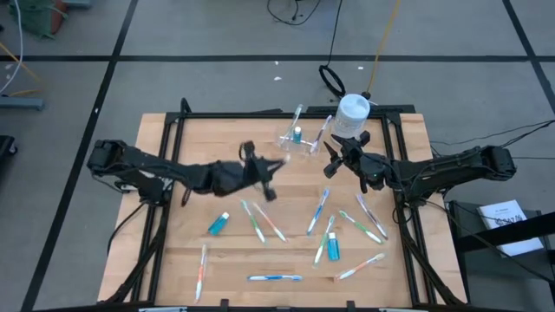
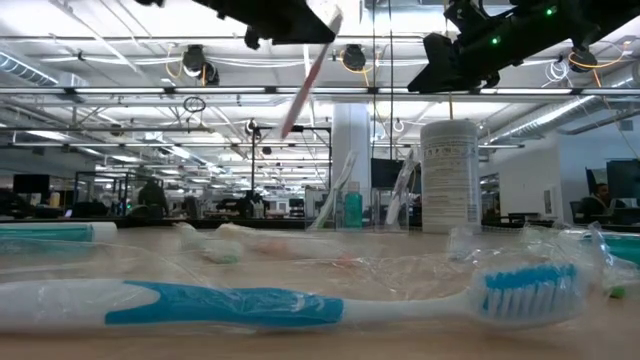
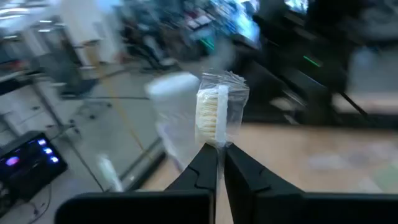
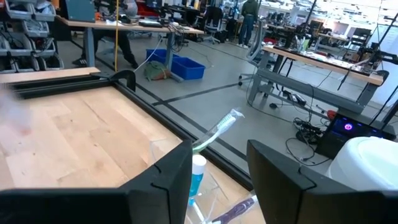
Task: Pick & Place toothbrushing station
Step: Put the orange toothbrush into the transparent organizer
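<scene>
Partly done, by the look of it. The clear holder (image 1: 297, 139) stands at about twelve o'clock on the table (image 1: 191, 199), next to the white bottle (image 1: 353, 115), and it already carries a blue toothpaste tube (image 1: 297, 133) and a couple of wrapped brushes leaning in it.

The left gripper (image 1: 272, 176), near the table's centre at roughly seven o'clock from the holder, is clamped tight on a wrapped pink-handled toothbrush (image 2: 303, 88); the low view shows the brush hanging clear above the wood, and the left wrist view shows its bristle head (image 3: 212, 117) standing up from the closed fingers.

The right gripper (image 1: 336, 159) hovers just off the holder at about four o'clock, jaws spread and holding nothing.

Plenty is left: a toothpaste tube (image 1: 218, 224) at eight o'clock, another tube (image 1: 331, 248) at five o'clock, and toothbrushes scattered over the near half, including the blue-handled brush (image 1: 275, 277) at six o'clock. I judge the lifted brush needs carrying to the holder next.
</scene>
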Motion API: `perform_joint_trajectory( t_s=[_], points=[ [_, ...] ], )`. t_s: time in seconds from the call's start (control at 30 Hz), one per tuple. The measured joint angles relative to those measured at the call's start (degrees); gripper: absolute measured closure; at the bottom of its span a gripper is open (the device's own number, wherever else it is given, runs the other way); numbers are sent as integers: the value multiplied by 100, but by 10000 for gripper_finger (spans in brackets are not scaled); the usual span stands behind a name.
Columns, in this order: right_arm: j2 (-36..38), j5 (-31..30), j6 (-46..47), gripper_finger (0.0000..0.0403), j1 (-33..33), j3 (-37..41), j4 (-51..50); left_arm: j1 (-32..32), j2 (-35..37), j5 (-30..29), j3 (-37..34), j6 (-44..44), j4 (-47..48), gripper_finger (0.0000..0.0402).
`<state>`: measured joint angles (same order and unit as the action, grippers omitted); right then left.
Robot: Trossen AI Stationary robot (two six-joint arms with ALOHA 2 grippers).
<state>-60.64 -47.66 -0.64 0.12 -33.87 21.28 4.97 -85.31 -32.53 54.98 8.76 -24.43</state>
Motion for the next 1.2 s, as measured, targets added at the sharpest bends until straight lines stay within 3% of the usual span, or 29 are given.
perform_joint_trajectory(
  t_s=[0.17, 0.43, 0.6, 0.73, 0.93, 1.2],
  points=[
    [0, 0, 0, 257, -2, 0, -17, -784, -309, 93, 1, -490, -870, 368],
    [0, -1, -1, 257, -2, 0, -20, -1787, -1307, 1114, -2, -701, -2698, 395],
    [-1, 0, -9, 257, -2, 0, -26, -2141, -1819, 1250, -2, -780, -3779, 385],
    [0, -2, -13, 257, -2, 0, -66, -2282, -2191, 1252, -2, -984, -3735, 369],
    [0, 0, 25, 257, -2, 0, -156, -2415, -2551, 1145, -4, -1420, -3387, 377],
    [0, -2, 41, 257, -2, 0, -294, -2441, -2573, 365, -4, -1667, -2535, 355]
  ],
)
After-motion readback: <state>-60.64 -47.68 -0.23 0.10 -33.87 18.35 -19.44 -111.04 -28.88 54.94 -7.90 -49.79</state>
